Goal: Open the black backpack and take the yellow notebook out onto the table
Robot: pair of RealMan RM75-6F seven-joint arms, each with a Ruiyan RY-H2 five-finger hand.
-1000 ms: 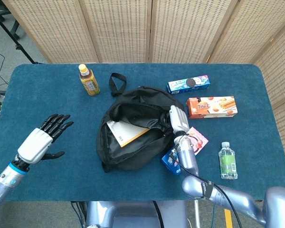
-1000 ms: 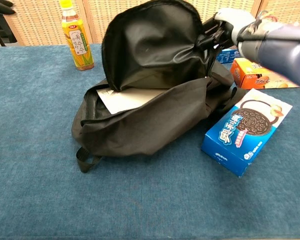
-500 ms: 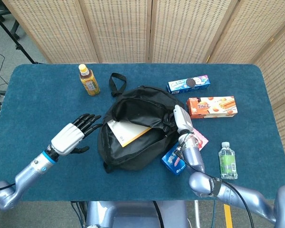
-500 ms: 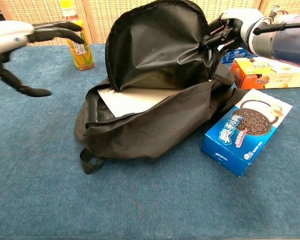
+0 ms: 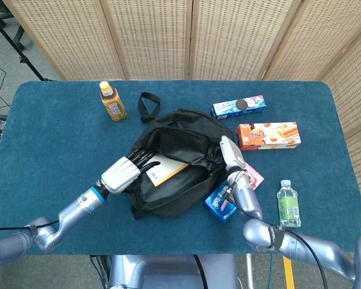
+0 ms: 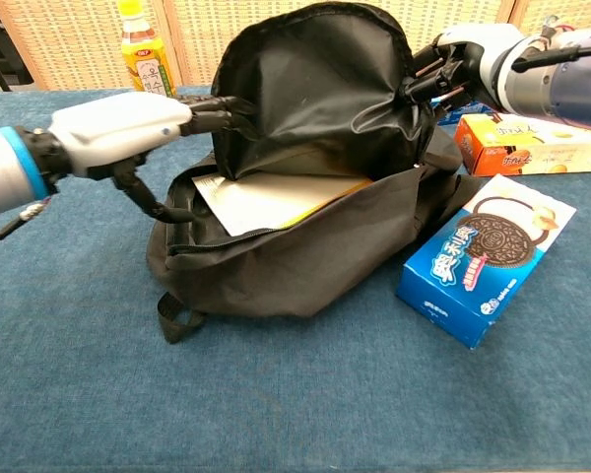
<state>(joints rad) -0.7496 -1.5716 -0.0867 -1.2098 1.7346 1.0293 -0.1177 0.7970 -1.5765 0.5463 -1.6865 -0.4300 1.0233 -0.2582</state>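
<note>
Both views are evenly and brightly lit from above, and only soft shadows are cast on the bench. Little detail is shown inside the black backpack, which is rendered very dark. Sharp focus is kept throughout, but slight glare and motion blur are seen.

Head view high above, looking down; chest view low, close, facing forward; shared: backpack.
</note>
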